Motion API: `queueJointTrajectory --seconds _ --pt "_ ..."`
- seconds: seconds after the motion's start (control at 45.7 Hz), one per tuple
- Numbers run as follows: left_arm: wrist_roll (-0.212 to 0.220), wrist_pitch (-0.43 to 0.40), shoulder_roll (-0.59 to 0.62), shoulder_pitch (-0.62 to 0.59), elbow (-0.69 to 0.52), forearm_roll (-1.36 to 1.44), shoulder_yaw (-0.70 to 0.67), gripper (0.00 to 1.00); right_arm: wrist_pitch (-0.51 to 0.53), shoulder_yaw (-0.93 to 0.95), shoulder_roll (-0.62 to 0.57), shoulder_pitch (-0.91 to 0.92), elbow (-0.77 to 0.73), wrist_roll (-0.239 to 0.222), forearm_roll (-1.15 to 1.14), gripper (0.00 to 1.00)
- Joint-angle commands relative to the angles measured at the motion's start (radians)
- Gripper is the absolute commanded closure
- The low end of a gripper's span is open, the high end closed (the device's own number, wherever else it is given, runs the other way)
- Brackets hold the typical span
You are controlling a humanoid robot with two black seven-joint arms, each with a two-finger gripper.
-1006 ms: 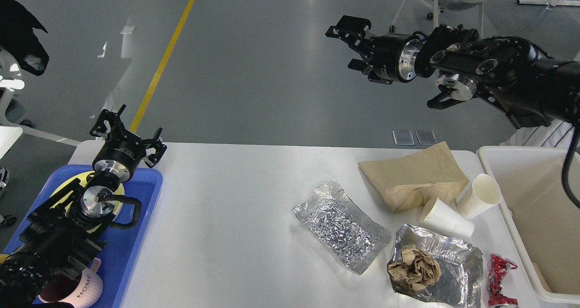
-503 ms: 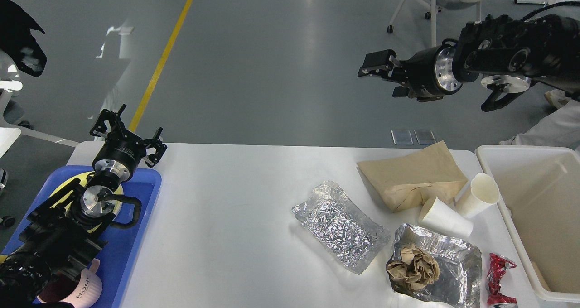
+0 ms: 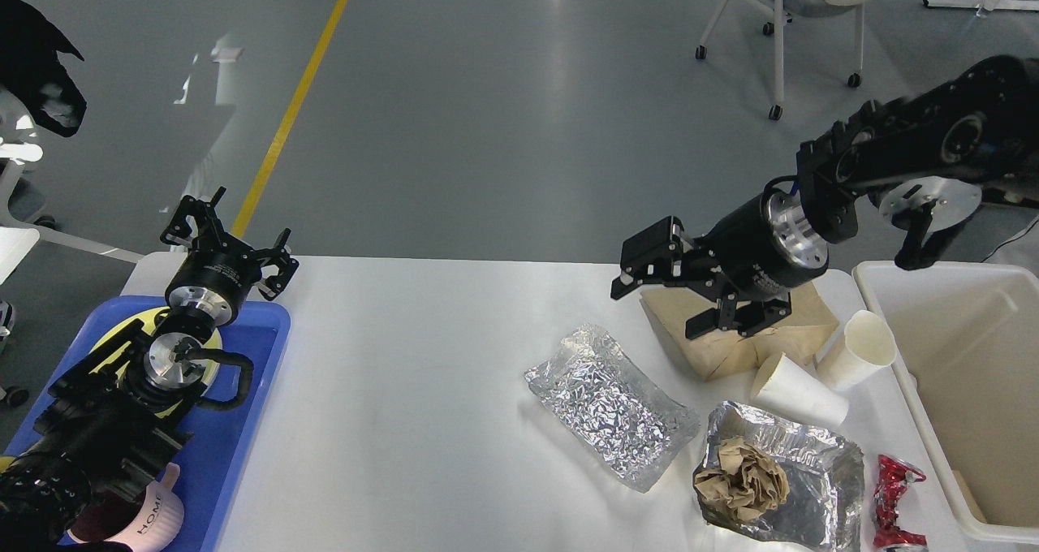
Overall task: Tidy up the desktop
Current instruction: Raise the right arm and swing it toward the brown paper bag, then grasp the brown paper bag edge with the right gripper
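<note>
Our right hand [image 3: 678, 292] hangs open, empty, over the brown bag [image 3: 751, 337] on the counter [image 3: 422, 390]; we should move right and toward the near side, down to the white cups [image 3: 799, 390] beside the bag; left hand [image 3: 227, 243] open, idle.

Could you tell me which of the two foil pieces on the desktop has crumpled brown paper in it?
The foil tray nearest the front edge, beside the red can, holds the paper wad; the foil pouch is sealed flat.

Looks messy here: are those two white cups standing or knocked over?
Knocked over. Both cups lie on their sides on the desktop, mouths showing.
</note>
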Motion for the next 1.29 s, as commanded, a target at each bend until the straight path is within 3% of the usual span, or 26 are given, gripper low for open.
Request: queueJointTrajectory --seconds 0.0,0.241,0.503,0.809,1.269 --pt "0.001 0.000 0.000 0.000 0.000 0.000 0.000 0.02 -0.027 -0.080 0.131 0.077 0.085 -0.002 0.009 0.00" --pt "0.001 0.000 0.000 0.000 -0.001 0.000 0.000 0.02 -0.055 -0.158 0.157 0.083 0.129 0.001 0.009 0.00" --pt "0.001 0.000 0.000 0.000 0.000 0.000 0.000 0.02 -0.047 -0.246 0.078 0.043 0.129 0.000 0.029 0.00" --pt "-0.001 0.000 0.000 0.002 0.000 0.001 -0.003 0.02 -0.069 -0.294 0.067 0.034 0.128 0.006 0.201 0.00" --pt "0.001 -0.002 -0.005 0.028 -0.001 -0.005 -0.067 0.02 -0.210 -0.290 0.052 -0.002 0.105 0.006 0.280 0.00"
